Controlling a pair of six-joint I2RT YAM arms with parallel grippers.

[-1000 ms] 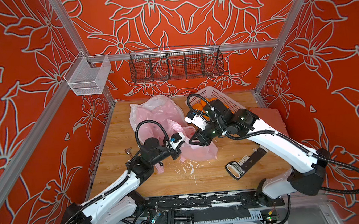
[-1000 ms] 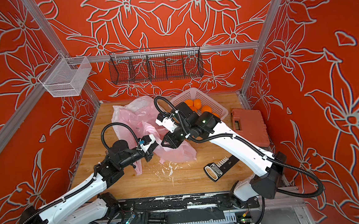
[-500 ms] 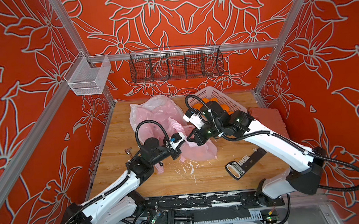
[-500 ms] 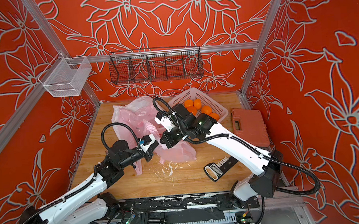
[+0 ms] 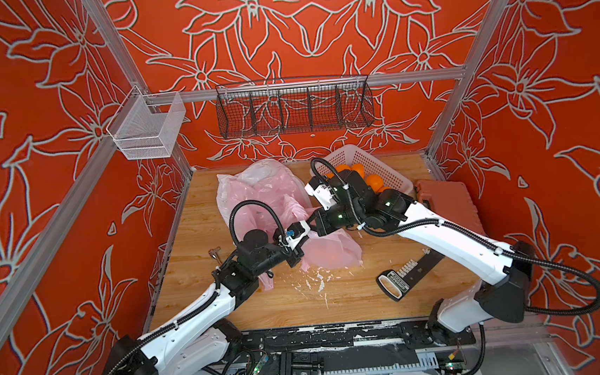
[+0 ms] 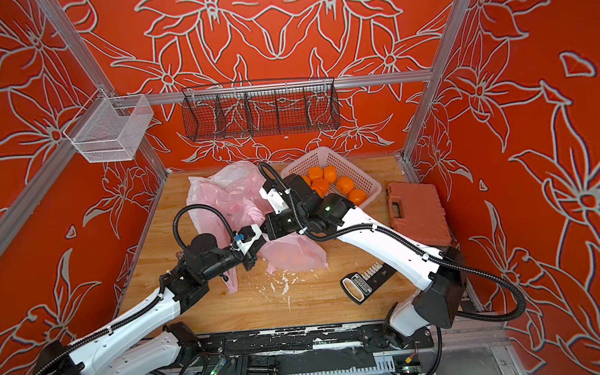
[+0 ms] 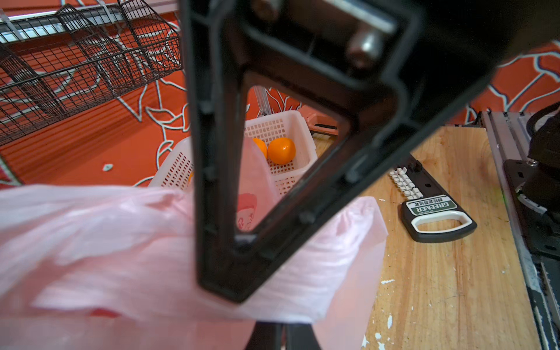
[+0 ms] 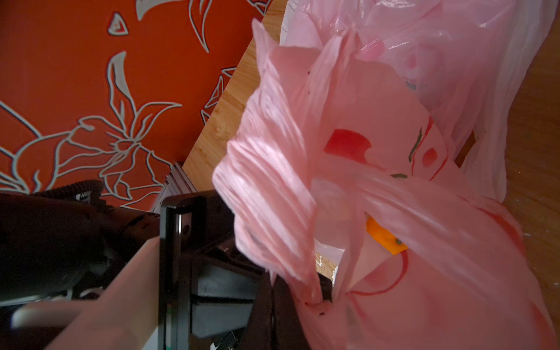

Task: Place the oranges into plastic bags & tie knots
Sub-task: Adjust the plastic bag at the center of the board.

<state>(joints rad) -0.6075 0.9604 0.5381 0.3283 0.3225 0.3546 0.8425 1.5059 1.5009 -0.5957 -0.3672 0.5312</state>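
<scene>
Both grippers are clamped tight on the pink peach-print bag [image 5: 333, 253] at frame centre: the left gripper [image 7: 281, 333] pinches its film, and the right gripper [image 8: 318, 295] nips the gathered top. One orange [image 8: 385, 239] sits inside. More oranges [image 6: 344, 185] lie in the perforated basket [image 6: 325, 154], just upper right of centre.

Left wrist view: you read "GREENER", white capitals on green label [image 7: 432, 205] of black tool holder [image 7: 424, 185] lying on counter [image 7: 454, 288]. Lettering appears upside down; row of Chinese characters beside it, too small to read.
</scene>
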